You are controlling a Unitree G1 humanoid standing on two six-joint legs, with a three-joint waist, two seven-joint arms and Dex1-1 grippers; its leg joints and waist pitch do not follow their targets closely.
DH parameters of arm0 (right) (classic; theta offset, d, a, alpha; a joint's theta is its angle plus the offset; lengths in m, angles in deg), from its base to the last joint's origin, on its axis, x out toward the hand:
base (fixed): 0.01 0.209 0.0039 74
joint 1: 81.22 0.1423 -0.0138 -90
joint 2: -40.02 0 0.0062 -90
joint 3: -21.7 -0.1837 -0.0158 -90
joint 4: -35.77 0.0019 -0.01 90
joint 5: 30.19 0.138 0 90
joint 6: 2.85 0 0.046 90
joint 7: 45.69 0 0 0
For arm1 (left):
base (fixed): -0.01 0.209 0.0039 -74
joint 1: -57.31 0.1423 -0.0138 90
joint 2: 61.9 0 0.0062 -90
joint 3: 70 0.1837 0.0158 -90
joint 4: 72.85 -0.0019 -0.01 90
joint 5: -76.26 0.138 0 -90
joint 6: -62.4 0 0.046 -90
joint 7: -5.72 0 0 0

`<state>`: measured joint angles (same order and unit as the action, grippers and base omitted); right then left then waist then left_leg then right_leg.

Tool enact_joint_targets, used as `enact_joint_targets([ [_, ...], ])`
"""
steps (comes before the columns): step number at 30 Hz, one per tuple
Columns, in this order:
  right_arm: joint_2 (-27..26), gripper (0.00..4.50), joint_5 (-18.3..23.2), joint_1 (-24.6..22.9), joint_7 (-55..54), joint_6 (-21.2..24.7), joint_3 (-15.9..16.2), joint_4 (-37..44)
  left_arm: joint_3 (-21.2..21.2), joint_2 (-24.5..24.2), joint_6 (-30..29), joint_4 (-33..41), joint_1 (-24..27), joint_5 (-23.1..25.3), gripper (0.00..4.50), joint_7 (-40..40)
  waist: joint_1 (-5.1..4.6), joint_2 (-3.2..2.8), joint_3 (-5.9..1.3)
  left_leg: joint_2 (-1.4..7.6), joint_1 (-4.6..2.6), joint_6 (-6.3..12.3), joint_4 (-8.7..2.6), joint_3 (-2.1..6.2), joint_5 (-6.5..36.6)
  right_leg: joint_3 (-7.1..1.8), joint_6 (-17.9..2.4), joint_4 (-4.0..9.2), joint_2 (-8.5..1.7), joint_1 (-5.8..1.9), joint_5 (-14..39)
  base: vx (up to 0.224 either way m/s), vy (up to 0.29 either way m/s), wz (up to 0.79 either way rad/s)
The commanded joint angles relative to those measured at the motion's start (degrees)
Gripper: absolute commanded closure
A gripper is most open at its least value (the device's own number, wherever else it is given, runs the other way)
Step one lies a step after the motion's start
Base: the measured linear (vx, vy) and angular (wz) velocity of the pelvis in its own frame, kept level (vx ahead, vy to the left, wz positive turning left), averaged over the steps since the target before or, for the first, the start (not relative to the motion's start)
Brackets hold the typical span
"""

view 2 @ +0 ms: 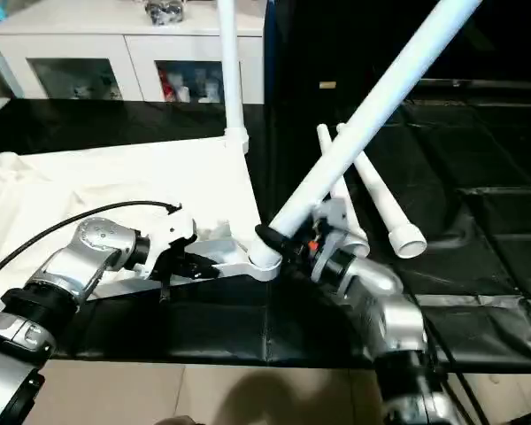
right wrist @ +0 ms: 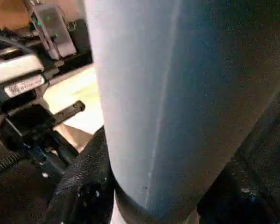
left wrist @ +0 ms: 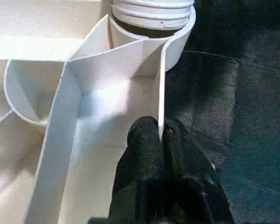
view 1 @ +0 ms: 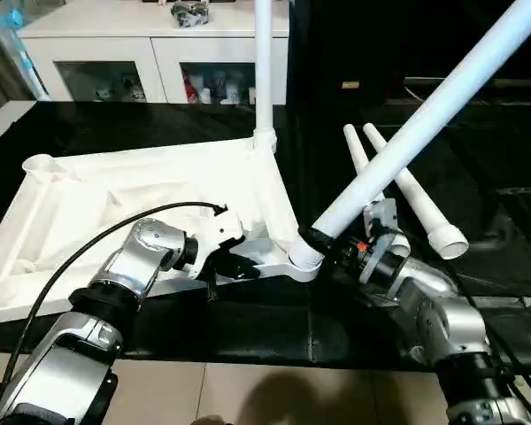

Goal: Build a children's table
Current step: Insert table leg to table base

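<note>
Right gripper (view 1: pixel 317 241) is clamping a long white tapered tube leg (view 1: pixel 416 124), slanted, its end entering the socket just ahead; left gripper (left wrist: pixel 159 140) is pinching the white ribbed plastic tabletop's (view 1: pixel 150 181) rim; uprighting the leg should seat it.

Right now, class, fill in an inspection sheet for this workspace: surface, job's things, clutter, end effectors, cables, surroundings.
Surface: black mat over a pale floor.
Job's things: tabletop lies underside up; one leg stands upright in the far corner socket; tilted leg has its base at the near corner socket; two spare legs lie on the mat.
Clutter: nothing seen.
End effectors: left end effector pinches the tabletop's thin edge wall near that socket; right end effector grips the tilted leg close to its base.
Cables: black cable arcs over the left forearm.
Surroundings: white glass-door cabinet behind.
</note>
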<state>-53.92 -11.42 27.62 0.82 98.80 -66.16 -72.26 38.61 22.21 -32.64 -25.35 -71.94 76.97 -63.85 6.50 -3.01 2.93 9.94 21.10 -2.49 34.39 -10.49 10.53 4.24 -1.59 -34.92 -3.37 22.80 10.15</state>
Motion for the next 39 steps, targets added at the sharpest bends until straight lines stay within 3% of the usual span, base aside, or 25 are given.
enact_joint_targets([
  [1,2.59,2.6,-6.84,-3.03,0.27,1.01,4.86,-1.66,-1.9,-1.09,-0.13,-0.6,-2.37,0.35,4.5,2.26,-0.21,-0.1,-3.6,3.34,-0.8,0.27,-4.36,1.78,14.53,-3.15,-9.18,5.29,-5.56,-2.61,19.25,0.0,0.0,0.0],
  [4,4.9,2.6,-10.85,-1.6,2.1,-0.19,9.38,-1.75,-1.35,-1.09,0.62,-0.58,-2.12,1.22,4.5,2.75,-0.27,0.38,-3.53,3.35,-0.85,0.69,-4.35,1.7,14.19,-3.27,-8.99,5.33,-5.64,-2.5,20.39,0.0,0.0,0.0],
  [6,5.29,2.6,-11.47,-0.59,3.18,-0.04,10.69,-2.25,-1.04,-1.23,0.97,-0.35,-1.88,1.68,4.5,2.97,-0.43,1.22,-3.43,3.39,-0.8,1.03,-4.41,1.64,14.1,-3.26,-8.84,5.34,-5.58,-2.51,21.03,0.0,0.0,0.0],
  [7,5.29,2.6,-11.47,-0.59,3.18,-0.04,10.69,-2.25,-1.04,-1.23,0.97,-0.35,-1.88,1.68,4.5,2.97,-0.35,0.75,-3.41,3.44,-0.89,1.16,-4.4,1.72,14.31,-3.33,-8.67,5.38,-5.72,-2.41,21.75,0.0,0.0,0.0],
  [9,5.25,2.6,-11.64,1.12,5.0,0.41,12.07,-3.84,-0.8,-1.51,1.37,-0.12,-1.57,2.16,4.5,3.3,-0.46,1.56,-3.38,3.5,-0.82,1.28,-4.49,1.68,14.52,-3.39,-8.4,5.49,-5.8,-2.42,22.47,0.0,0.0,0.0],
  [14,4.32,2.6,-10.0,3.93,8.92,-0.25,12.44,-8.02,-0.13,-1.91,2.35,0.38,-1.39,2.81,4.5,2.27,-0.7,2.03,-3.26,3.64,-1.13,0.76,-4.67,1.77,16.58,-3.4,-7.83,5.82,-5.93,-2.06,25.16,0.0,0.0,0.0],
  [18,3.9,2.6,-7.88,5.74,13.01,-0.43,11.83,-10.32,0.68,-2.02,3.84,0.5,-1.56,2.91,4.5,-0.48,-0.96,2.05,-3.45,3.7,-1.12,0.48,-4.74,1.84,17.13,-3.44,-8.7,5.57,-5.95,-2.24,22.63,0.0,0.0,0.0],
  [19,4.01,2.6,-7.82,6.13,14.53,-0.47,12.04,-10.82,0.94,-2.08,4.23,0.64,-1.57,2.96,4.5,-1.41,-0.91,1.74,-3.51,3.7,-1.11,0.58,-4.7,1.83,16.79,-3.43,-9.23,5.35,-5.85,-2.27,21.37,0.0,0.0,0.0],
  [21,4.57,2.6,-7.95,6.51,17.69,-0.46,13.3,-11.04,1.68,-2.23,4.96,0.55,-1.88,3.24,4.5,-3.01,-0.82,1.86,-3.57,3.73,-0.95,0.76,-4.7,1.69,15.94,-3.42,-9.83,5.2,-5.77,-2.41,19.16,0.0,0.0,0.0],
  [23,5.38,2.6,-8.39,6.74,21.08,-0.5,15.09,-10.95,2.41,-2.29,5.59,0.3,-2.4,3.56,4.5,-4.42,-0.67,1.51,-3.66,3.75,-0.89,0.92,-4.61,1.65,15.48,-3.38,-10.53,4.95,-5.69,-2.55,17.26,0.0,0.0,0.0],
  [26,6.44,2.6,-8.75,6.78,24.77,-0.3,17.14,-10.41,3.19,-2.25,6.15,-0.05,-2.98,4.04,4.5,-5.67,-0.26,1.49,-3.61,3.86,-1.05,1.13,-4.64,1.59,15.66,-3.37,-10.8,5.02,-5.71,-2.52,17.32,0.0,0.0,0.0],
  [27,6.74,2.6,-8.78,6.88,25.93,-0.08,17.74,-10.36,3.34,-2.1,6.24,-0.43,-3.29,4.14,4.5,-5.95,-0.1,1.76,-3.59,3.87,-1.03,1.1,-4.67,1.59,15.73,-3.36,-10.67,5.06,-5.76,-2.58,17.77,0.0,0.0,0.0],
  [29,7.06,2.6,-9.13,7.1,27.46,-0.21,18.41,-10.64,3.61,-1.93,6.58,-1.04,-3.76,4.44,4.5,-6.23,0.08,1.74,-3.51,3.87,-1.16,0.87,-4.71,1.63,16.28,-3.34,-10.36,5.18,-5.86,-2.5,19.59,0.0,0.0,0.0],
  [30,7.07,2.6,-9.43,7.38,28.09,-0.37,18.63,-11.15,3.71,-1.85,6.82,-1.54,-4.05,4.64,4.5,-6.25,0.16,2.15,-3.44,3.85,-1.19,0.94,-4.73,1.68,16.39,-3.32,-10.04,5.23,-5.92,-2.46,21.06,0.0,0.0,0.0],
  [32,6.74,2.6,-10.08,8.18,28.76,-1.06,18.57,-12.68,3.82,-1.74,7.26,-2.7,-4.64,5.11,4.5,-5.89,0.09,2.06,-3.2,3.92,-1.33,0.55,-4.87,1.75,17.86,-3.34,-9.71,5.53,-6.05,-2.26,23.78,0.0,0.0,0.0],
  [36,5.68,2.6,-10.53,9.5,28.02,-2.12,17.83,-14.82,3.21,-1.61,7.2,-4.65,-5.44,5.6,4.5,-4.46,-0.14,2.38,-2.8,3.86,-2.16,-0.27,-5.15,2.19,21.64,-3.34,-6.95,6.65,-6.49,-1.96,33.7,0.0,0.0,0.0],
  [39,4.84,2.6,-10.62,9.63,26.26,-2.61,17.08,-15.32,2.89,-1.69,7.24,-5.56,-5.69,6.01,4.5,-3.4,-0.27,2.45,-2.71,3.85,-2.16,-0.16,-5.18,2.18,21.59,-3.36,-6.56,6.75,-6.43,-1.75,34.1,0.0,0.0,0.0],
])
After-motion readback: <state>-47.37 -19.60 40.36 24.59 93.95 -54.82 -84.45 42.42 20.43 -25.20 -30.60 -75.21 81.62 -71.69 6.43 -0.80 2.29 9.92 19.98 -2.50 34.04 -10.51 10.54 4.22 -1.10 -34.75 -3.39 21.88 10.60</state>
